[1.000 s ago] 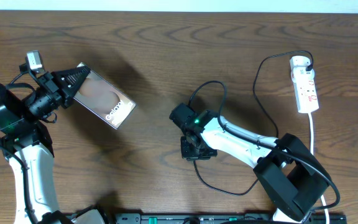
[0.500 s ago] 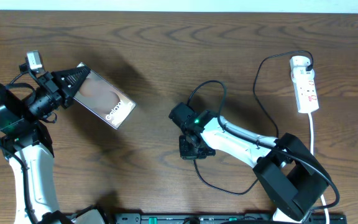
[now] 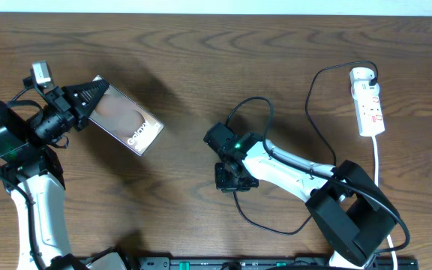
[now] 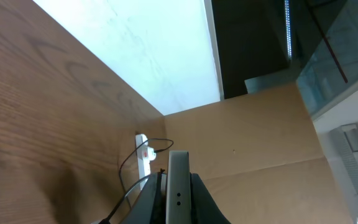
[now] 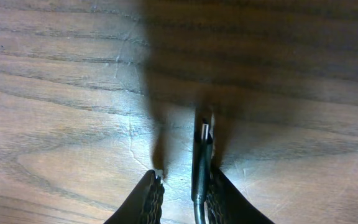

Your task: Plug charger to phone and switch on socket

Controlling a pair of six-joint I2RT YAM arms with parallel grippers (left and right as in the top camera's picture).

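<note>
1. left hand (image 3: 88, 94) is clamped on the phone (image 3: 128, 118) by one short end. The shadow on the bench (image 3: 201, 60) suggests the phone is lifted, screen up. My read: it is presented as a steady target so the other arm can plug in.
2. The phone's long axis runs diagonally. The gripped end is far-left; the free end, with the lettering, points near-right toward mid-bench. The left wrist view shows it edge-on between the fingers (image 4: 146, 202). The port is not visible; I assume it is on the free end.
3. right hand (image 5: 185, 182) sits low over mid-bench, jaws narrow, straddling the charger (image 3: 310, 112) at its plug tip (image 5: 204, 132). The plug lies against one finger (image 5: 219, 193) with a gap to the other, so I can't tell if it's actually pinched.
4. The plug's axis lines up with the hand, tip pointing out past the fingertips. From overhead that hand faces down at the bench, not the phone. It likely needs a re-aim toward the phone's free end before insertion.
5. socket (image 3: 368, 101) lies far right, long axis running far-to-near, well apart from both hands. The charger's cable leaves from its far end. Switching looks like the last step.
</note>
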